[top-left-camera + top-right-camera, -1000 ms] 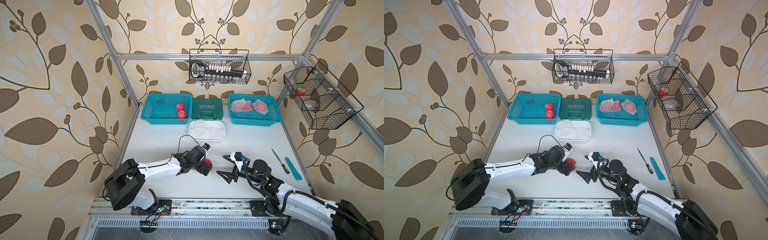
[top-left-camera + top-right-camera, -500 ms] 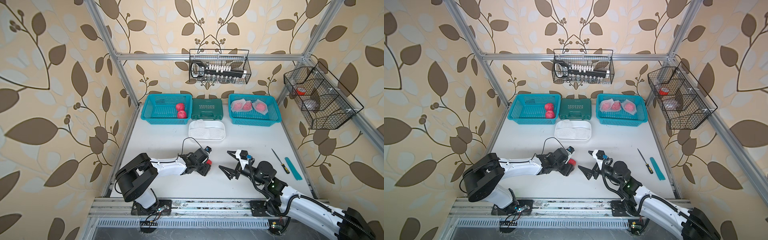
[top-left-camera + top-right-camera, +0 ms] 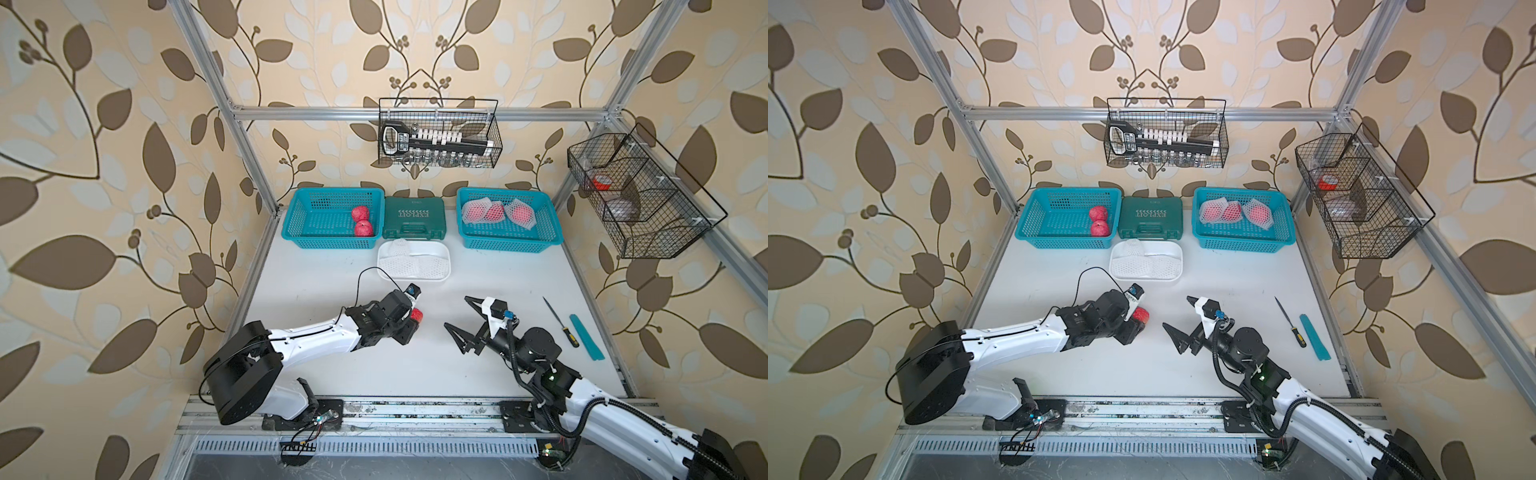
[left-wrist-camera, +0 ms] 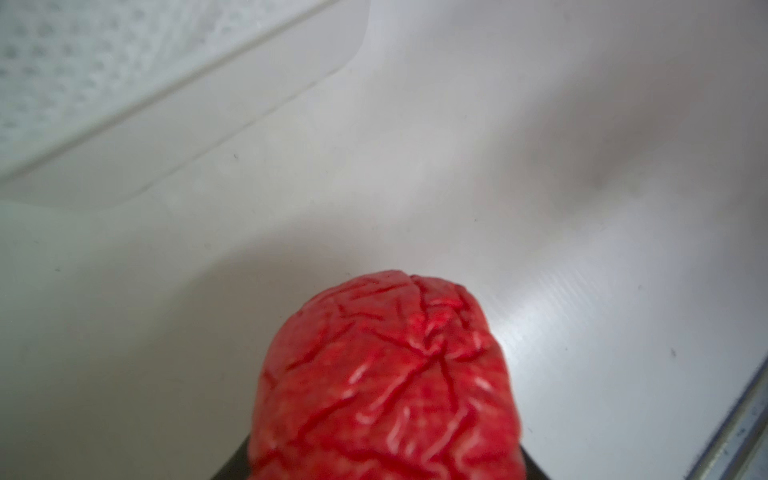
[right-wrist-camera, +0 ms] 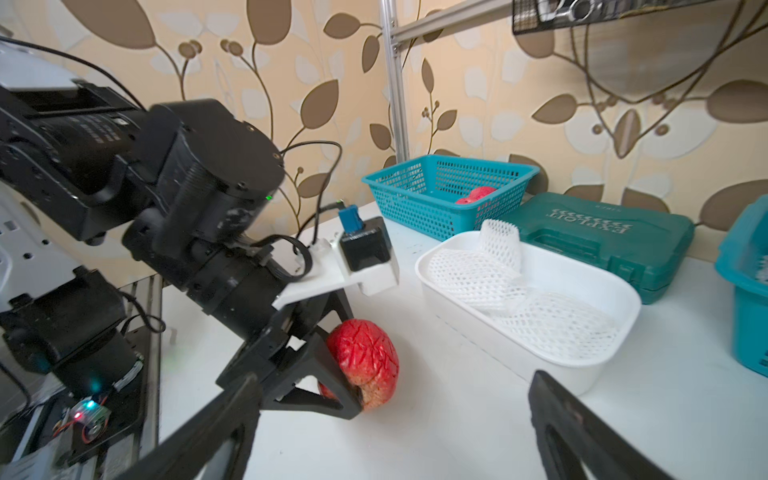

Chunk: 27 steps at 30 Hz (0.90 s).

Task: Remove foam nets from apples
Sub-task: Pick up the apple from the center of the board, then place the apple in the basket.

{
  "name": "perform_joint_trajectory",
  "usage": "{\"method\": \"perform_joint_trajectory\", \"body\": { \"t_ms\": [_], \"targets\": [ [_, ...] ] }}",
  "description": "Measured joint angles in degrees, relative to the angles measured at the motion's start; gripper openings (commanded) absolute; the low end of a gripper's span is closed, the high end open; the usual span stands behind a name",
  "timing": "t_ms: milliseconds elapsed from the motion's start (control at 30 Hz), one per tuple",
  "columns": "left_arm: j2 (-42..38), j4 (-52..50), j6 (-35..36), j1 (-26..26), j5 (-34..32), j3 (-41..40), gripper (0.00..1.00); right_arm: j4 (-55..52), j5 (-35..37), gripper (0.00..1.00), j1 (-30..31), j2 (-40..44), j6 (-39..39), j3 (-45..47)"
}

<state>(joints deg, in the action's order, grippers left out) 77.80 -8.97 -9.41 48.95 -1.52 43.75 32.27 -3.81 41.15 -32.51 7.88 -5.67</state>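
Clenched on a bare apple [image 4: 386,382], the left gripper [image 3: 412,323] has just drawn its jaws together; a second ago they stood wide around the fruit. The apple is on the near side of the white tub [image 3: 448,261], at or just above the table [image 3: 332,270], and its wrinkled red skin carries no mesh. The right gripper [image 3: 457,311] hovers beside it, also short of the tub, with its jaws spread and empty as before.

I read the fresh grip as the stripped fruit being picked up for sorting.

Inside the tub lie limp foam nets [image 3: 409,264]. Just beyond it a green case [image 3: 413,218] stands between two teal baskets. The left basket [image 3: 291,224] holds two bare apples [image 3: 362,222], and the right basket [image 3: 552,232] holds three netted apples [image 3: 494,212], so about half the job seems left.

Off the tub's right-arm side lie a screwdriver [image 3: 559,322] and a teal strip [image 3: 586,336]. The table is plain white and faintly scuffed. An aluminium frame [image 3: 415,111] carries two black wire racks [image 3: 438,133] against the leaf-patterned wallpaper [image 3: 104,124].
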Motion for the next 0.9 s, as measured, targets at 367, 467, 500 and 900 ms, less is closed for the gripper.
{"method": "perform_joint_trajectory", "body": {
  "t_ms": [367, 467, 500, 900],
  "targets": [
    [2.08, -4.0, 2.38, -26.47, 6.23, 20.96, 0.49, -0.61, 6.43, 0.99, 0.0, 0.59, 1.38, 0.85],
    [9.33, -4.96, 1.95, -32.61, 8.57, 28.72, 0.49, -0.61, 6.38, 0.99, 0.0, -1.62, 1.77, 0.85],
    [12.44, -5.51, 1.79, -34.6, 9.18, 31.36, 0.49, -0.68, 6.38, 1.0, 0.0, -2.1, 1.86, 0.85],
    [42.49, -19.15, 2.19, -46.12, 11.39, 59.69, 0.51, -0.85, 6.71, 0.99, 0.0, 1.16, 2.16, 0.85]
  ]
}}
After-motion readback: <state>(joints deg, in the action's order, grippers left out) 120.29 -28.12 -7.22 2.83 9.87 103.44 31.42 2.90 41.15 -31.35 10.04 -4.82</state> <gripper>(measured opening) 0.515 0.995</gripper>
